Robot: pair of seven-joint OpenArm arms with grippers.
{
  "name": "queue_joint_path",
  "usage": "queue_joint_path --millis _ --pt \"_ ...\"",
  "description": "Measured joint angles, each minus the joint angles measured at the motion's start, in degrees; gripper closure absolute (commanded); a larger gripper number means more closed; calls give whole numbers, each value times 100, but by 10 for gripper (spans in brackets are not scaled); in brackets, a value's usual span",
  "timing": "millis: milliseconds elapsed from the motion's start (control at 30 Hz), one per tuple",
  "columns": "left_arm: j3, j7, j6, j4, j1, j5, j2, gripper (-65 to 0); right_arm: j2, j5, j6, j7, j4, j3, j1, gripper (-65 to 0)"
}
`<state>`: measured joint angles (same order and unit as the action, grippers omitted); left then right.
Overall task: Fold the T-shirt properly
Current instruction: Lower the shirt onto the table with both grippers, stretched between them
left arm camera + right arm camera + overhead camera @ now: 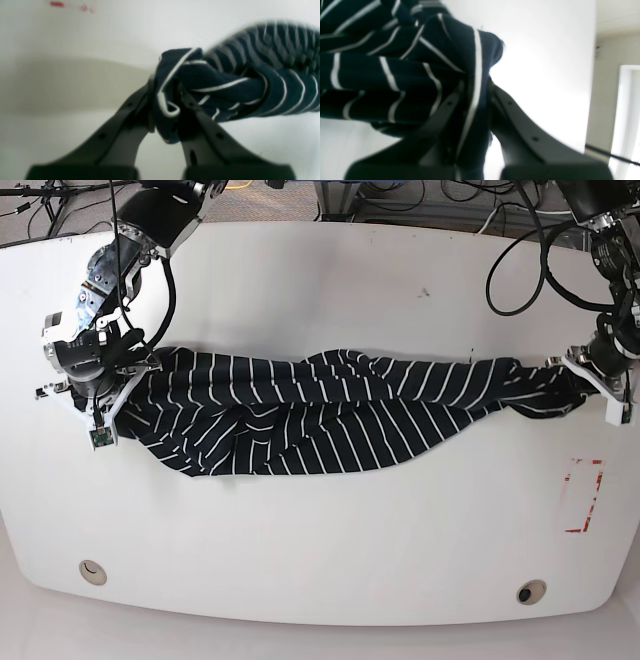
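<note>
The black T-shirt [330, 410] with thin white stripes is stretched long across the middle of the white table [320, 550], bunched and wrinkled. My left gripper [166, 100] is shut on a wad of the T-shirt [225, 85] at its end; in the base view it [578, 375] sits at the right. My right gripper [476, 100] is shut on a fold of the T-shirt [395, 70]; in the base view it [128, 372] sits at the left end of the cloth.
A red marking [583, 495] is on the table at the right, below the left gripper. Two round holes [92, 570] [531, 591] lie near the front edge. Cables [520, 270] hang at the back right.
</note>
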<state>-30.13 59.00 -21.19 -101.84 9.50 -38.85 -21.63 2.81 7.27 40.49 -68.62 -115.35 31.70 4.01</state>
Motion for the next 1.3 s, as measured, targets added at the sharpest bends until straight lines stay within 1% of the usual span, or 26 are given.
queue_joint_path --millis 100,233,333,400,467,633,733,900,1033,1233,1267,1300 --pt "-55 4 -304 0 245 50 7 0 -66 2 0 20 0 105 -229 0" --pt "-116 -13 -503 0 516 271 0 0 -177 -2 2 22 0 236 -494 0" --pt "-118 -2 -761 2 680 511 2 0 -236 -9 0 42 0 286 -680 0" --pt "-116 -17 -938 2 758 632 2 0 -269 -9 2 142 0 326 -802 0" --pt "-111 -33 -1071 0 820 804 7 0 -321 -2 0 361 0 374 -957 0" --pt "-87 -57 -1281 0 966 1335 0 0 -487 0 2 756 7 387 -1344 0" --pt "-87 -55 -1401 31 1034 1600 0 0 -522 -9 0 817 33 380 -1471 0" --pt "-90 -72 -1650 323 1029 1696 13 0 -568 4 2 846 37 389 -1582 0" --pt "-96 -74 -1661 463 1032 1725 15 0 -686 2 2 879 39 387 -1646 0" --pt "-94 -39 -1661 468 1032 1740 2 0 -706 4 2 992 39 356 -1652 0" --pt "-83 -33 -1661 466 1029 1738 2 -6 -704 2 2 992 39 354 -1661 0" --pt "-66 -24 -1674 463 1029 1738 2 -28 -704 4 2 992 39 354 -1665 0"
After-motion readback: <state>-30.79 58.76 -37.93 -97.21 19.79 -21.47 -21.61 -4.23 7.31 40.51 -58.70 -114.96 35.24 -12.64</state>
